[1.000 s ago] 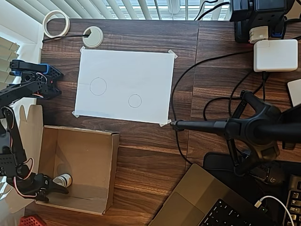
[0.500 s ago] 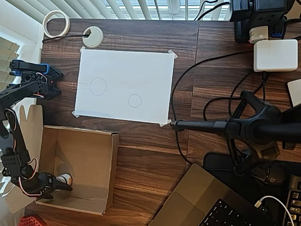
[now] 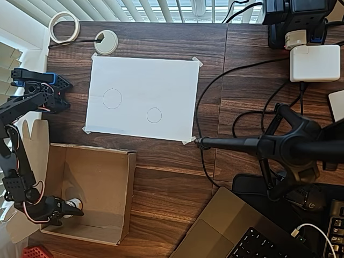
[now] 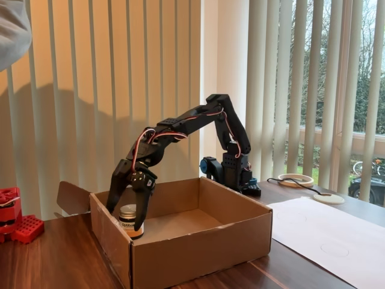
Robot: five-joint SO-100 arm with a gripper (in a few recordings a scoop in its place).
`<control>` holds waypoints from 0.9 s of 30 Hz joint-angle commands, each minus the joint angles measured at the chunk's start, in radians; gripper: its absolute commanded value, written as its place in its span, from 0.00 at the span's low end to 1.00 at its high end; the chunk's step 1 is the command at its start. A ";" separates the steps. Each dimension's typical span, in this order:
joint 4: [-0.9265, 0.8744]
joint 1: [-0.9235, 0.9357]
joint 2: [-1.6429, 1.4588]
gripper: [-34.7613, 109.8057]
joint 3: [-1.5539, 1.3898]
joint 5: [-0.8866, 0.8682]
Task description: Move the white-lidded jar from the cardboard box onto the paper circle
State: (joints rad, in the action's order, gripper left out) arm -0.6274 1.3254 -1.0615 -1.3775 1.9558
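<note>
One dark wood table [image 3: 172, 177] by slatted window blinds [image 4: 72, 90]. You've got the white paper sheet [image 3: 142, 97] taped flat, the small drawn circle [image 3: 154, 115] on it bare. The cardboard box [image 3: 107, 177] holds the jar [image 4: 127, 220] in its corner. Gripper [image 4: 127, 208] fingers straddle the jar; whether they're clamped, can't tell.

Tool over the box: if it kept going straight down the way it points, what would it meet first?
Probably the jar. The tool points down with one finger on each side of the jar, so its palm would meet the lid before the box floor; depth is hard to judge.
</note>
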 commanded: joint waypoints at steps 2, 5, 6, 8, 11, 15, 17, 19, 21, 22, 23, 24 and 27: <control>0.002 0.011 -0.040 0.52 0.009 -0.002; 0.000 0.009 -0.041 0.52 0.000 0.003; 0.000 0.009 -0.043 0.52 -0.005 0.005; 0.000 0.009 -0.048 0.52 -0.015 0.012; -0.002 0.011 -0.054 0.51 -0.035 0.023; -0.008 0.011 -0.060 0.51 -0.057 0.031; -0.008 0.011 -0.064 0.51 -0.064 0.035; -0.009 0.011 -0.067 0.51 -0.071 0.040; -0.012 0.011 -0.071 0.51 -0.074 0.041; -0.014 0.012 -0.071 0.51 -0.074 0.041; -0.014 0.012 -0.072 0.51 -0.074 0.040; -0.014 0.012 -0.072 0.50 -0.074 0.038; -0.014 0.012 -0.072 0.48 -0.072 0.038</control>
State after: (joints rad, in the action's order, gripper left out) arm -0.6289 1.3238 -1.0615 -1.4665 1.9865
